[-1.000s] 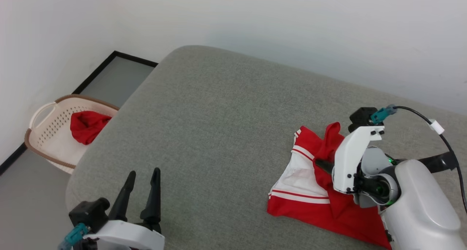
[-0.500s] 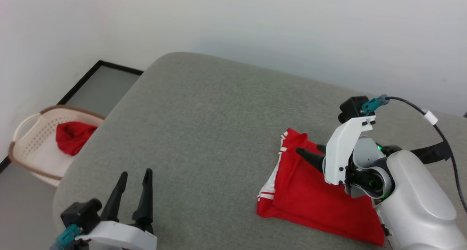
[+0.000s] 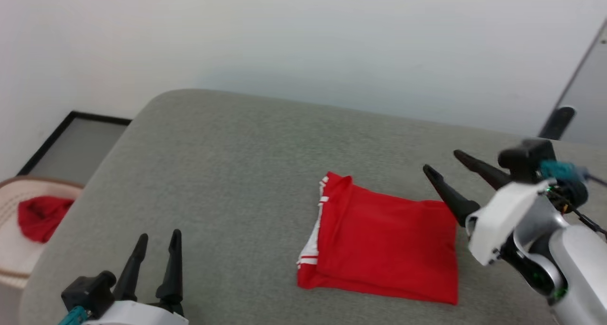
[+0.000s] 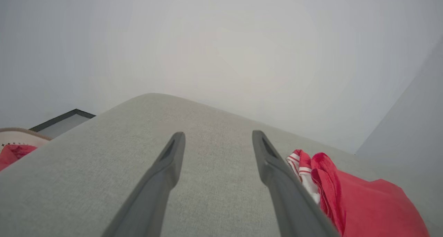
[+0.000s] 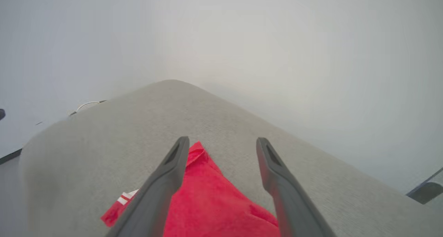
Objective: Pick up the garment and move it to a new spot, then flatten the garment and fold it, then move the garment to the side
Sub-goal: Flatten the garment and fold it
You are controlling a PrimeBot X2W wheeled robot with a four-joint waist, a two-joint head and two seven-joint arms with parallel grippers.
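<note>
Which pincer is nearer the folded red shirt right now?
Right. The right pincer hangs open over the shirt's right edge. The left pincer sits open far off to the shirt's left, with bare cushion between them.

The head view looks down and forward from high above the grey cushion (image 3: 227, 173), with the red T-shirt (image 3: 384, 239) lower right of centre. The left wrist view sits low and close over the cushion, facing the wall (image 4: 221, 50); the T-shirt is at its lower right and the basket (image 4: 17, 135) at its left edge. The right wrist view hangs just above the T-shirt, at bottom centre. All three views share the cushion, T-shirt and wall.
</note>
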